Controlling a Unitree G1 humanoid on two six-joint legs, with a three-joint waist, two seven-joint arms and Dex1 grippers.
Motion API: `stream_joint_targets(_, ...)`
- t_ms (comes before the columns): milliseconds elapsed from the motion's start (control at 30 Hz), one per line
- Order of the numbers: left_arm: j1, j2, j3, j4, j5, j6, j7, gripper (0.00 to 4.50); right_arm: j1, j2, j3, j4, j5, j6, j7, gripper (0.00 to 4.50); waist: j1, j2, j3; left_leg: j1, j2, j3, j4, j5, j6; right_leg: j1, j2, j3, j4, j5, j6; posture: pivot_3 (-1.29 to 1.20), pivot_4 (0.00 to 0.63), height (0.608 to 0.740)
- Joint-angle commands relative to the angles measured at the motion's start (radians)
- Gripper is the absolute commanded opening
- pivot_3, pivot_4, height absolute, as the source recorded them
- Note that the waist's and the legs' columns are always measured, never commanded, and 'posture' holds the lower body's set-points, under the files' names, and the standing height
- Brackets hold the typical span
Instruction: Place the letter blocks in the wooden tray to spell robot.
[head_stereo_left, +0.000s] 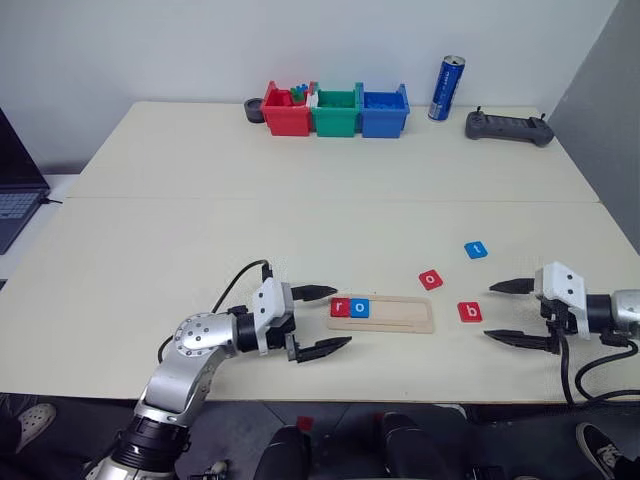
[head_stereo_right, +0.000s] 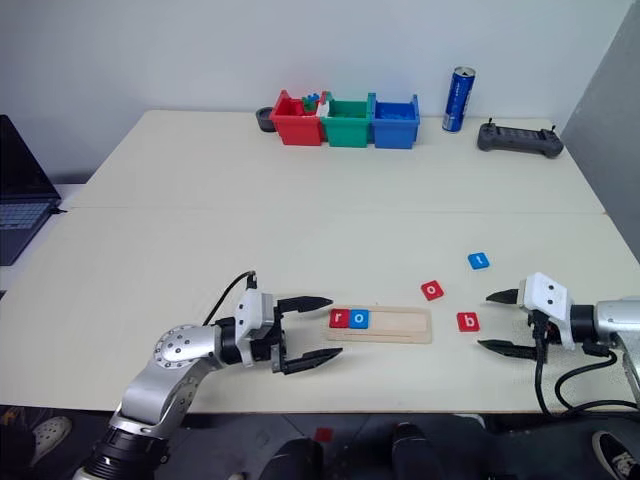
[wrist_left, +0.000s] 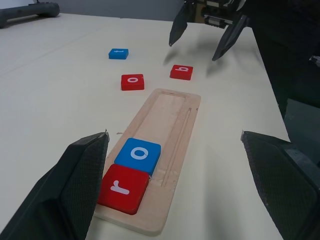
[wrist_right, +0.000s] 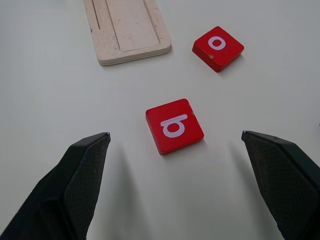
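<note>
**Two tiles seated, three loose on the bench**

The wooden tray (head_stereo_left: 398, 314) lies near the front edge of the pale bench (head_stereo_left: 200, 220). Its left end holds a red "r" block (head_stereo_left: 340, 307) and a blue "o" block (head_stereo_left: 360, 308), touching side by side; the rest of the groove is bare.

Three letter blocks lie flat on the bench to the tray's right — a red "o" block (head_stereo_left: 430, 279), a red "b" block (head_stereo_left: 469, 312) and, farther back, a blue "t" block (head_stereo_left: 476, 250), each apart from the others.

The left end effector (head_stereo_left: 320, 320) sits just beside the tray's left end, fingers spread wide and gripping nothing. The right end effector (head_stereo_left: 512, 311) hangs just right of the "b" block — fingers likewise spread, empty, the tile lying between them in the right wrist view.
</note>
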Motion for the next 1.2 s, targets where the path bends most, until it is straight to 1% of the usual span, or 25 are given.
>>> stream_joint_targets(33,-0.006,0.003,0.004,-0.031,-0.012,-0.004,0.003,4.50,-0.064,0.023,0.041,0.082,-0.027,-0.089,0.033,4.49,0.003,0.000,0.000,0.000,0.000,0.000,0.000,0.000,0.000,0.000,0.000,0.000,0.000,0.000,0.000,0.00,0.150,0.740)
stream_joint_targets(233,0.000,0.011,0.005,-0.043,-0.017,0.002,0.001,4.50,-0.118,0.052,0.090,0.173,-0.046,-0.123,0.046,4.49,0.008,0.000,0.000,0.000,-0.001,-0.001,0.000,0.000,0.000,0.000,-0.001,0.000,0.000,0.000,0.000,0.00,0.150,0.740)
stream_joint_targets(533,0.009,0.022,0.009,-0.053,-0.035,0.005,-0.016,4.50,-0.103,0.055,0.102,0.182,-0.045,-0.120,0.058,4.49,0.010,0.000,0.000,0.000,-0.001,-0.001,0.000,0.000,0.000,0.000,-0.001,0.000,0.000,0.000,0.000,0.00,0.150,0.740)
stream_joint_targets(633,0.011,0.024,0.009,-0.056,-0.041,0.006,-0.020,4.50,-0.101,0.060,0.103,0.184,-0.047,-0.120,0.058,3.93,0.010,0.000,0.000,0.000,-0.001,-0.001,0.000,0.000,0.000,0.000,-0.001,0.000,0.000,0.000,0.000,0.00,0.150,0.740)
stream_joint_targets(700,0.010,0.027,0.009,-0.055,-0.043,0.006,-0.021,4.50,-0.102,0.064,0.104,0.181,-0.046,-0.115,0.056,3.22,0.010,0.000,0.000,0.000,-0.001,-0.001,0.000,0.000,0.000,0.000,-0.001,0.000,0.000,0.000,0.000,0.00,0.150,0.740)
stream_joint_targets(800,0.009,0.031,0.010,-0.053,-0.043,0.004,-0.024,4.50,-0.100,0.067,0.105,0.173,-0.051,-0.123,0.048,2.06,0.009,0.000,0.000,0.000,-0.001,-0.001,0.000,0.000,0.000,0.000,-0.001,0.000,0.000,0.000,0.000,0.00,0.150,0.740)
stream_joint_targets(867,0.009,0.033,0.010,-0.054,-0.043,0.003,-0.026,4.50,-0.094,0.066,0.103,0.148,-0.042,-0.107,0.048,1.44,0.009,0.000,0.000,0.000,-0.001,-0.001,0.000,0.000,0.000,0.001,-0.001,0.000,0.000,0.000,0.000,0.00,0.150,0.740)
stream_joint_targets(1033,0.015,0.039,0.014,-0.061,-0.051,0.004,-0.034,4.50,-0.096,0.058,0.092,0.089,-0.026,-0.072,0.044,1.46,0.009,0.000,0.000,0.000,-0.001,-0.001,0.000,0.000,0.000,0.001,-0.001,0.000,0.000,0.000,0.000,0.00,0.150,0.740)
stream_joint_targets(1200,0.026,0.049,0.031,-0.076,-0.084,0.010,-0.041,4.50,-0.103,0.051,0.079,-0.026,0.007,0.002,0.034,1.46,0.009,0.000,0.000,0.000,-0.001,-0.001,0.000,0.000,0.000,0.001,-0.001,-0.001,0.000,0.000,0.000,0.00,0.150,0.740)
